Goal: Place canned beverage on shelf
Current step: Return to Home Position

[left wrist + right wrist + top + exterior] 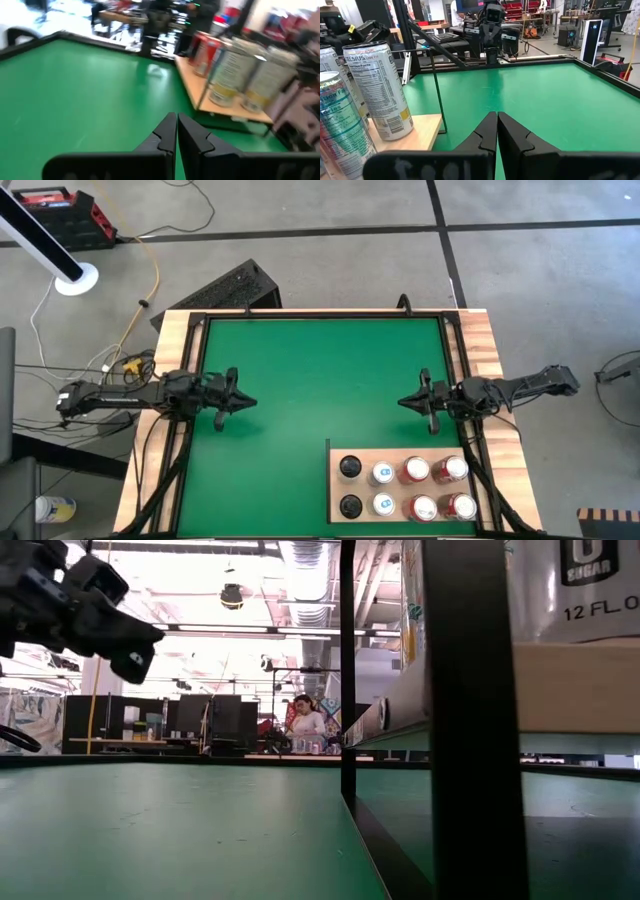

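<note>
The shelf [395, 454], a pale wooden panel, stands at the table's near right corner. Several cans stand upright on it [415, 471]: dark, white and red ones. It also shows in the left wrist view [200, 87] and the right wrist view [417, 134], each time with cans on it [235, 70] [375, 85]. My left gripper [250, 402] [176, 116] hovers shut and empty over the green mat's left side, pointing right. My right gripper [402, 403] [496, 115] hovers shut and empty over the mat's right side, just beyond the shelf, pointing left.
The green mat [320, 380] lies bare between the two grippers. Thin black posts [437, 95] [348, 670] rise at the shelf's corners. Wooden planks edge the table [175, 330]. A person sits in the room far behind the table [305, 723].
</note>
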